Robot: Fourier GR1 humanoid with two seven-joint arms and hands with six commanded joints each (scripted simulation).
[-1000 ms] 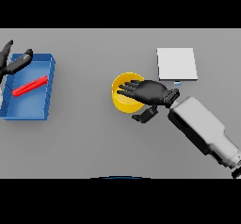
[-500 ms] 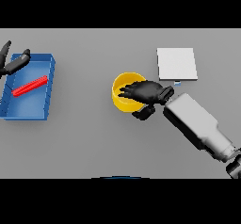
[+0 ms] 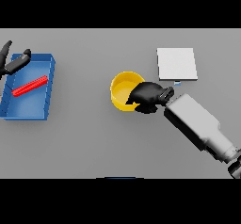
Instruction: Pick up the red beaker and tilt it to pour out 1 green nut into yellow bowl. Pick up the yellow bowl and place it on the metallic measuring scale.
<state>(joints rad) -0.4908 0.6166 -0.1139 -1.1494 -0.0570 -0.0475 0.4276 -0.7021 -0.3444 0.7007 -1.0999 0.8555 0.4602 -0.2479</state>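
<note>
yellow bowl [image 3: 123, 90] gripped at its rim by curled right hand [image 3: 148, 95], left hand [image 3: 13, 63] relaxed, over blue tray [image 3: 28, 106]

The right hand [image 3: 148, 95] has closed its fingers over the near-right rim of the yellow bowl [image 3: 123, 91], where a second ago they lay spread above it. The left hand [image 3: 13, 63] has stayed nearly still over the blue tray at the desk's left edge.
</note>
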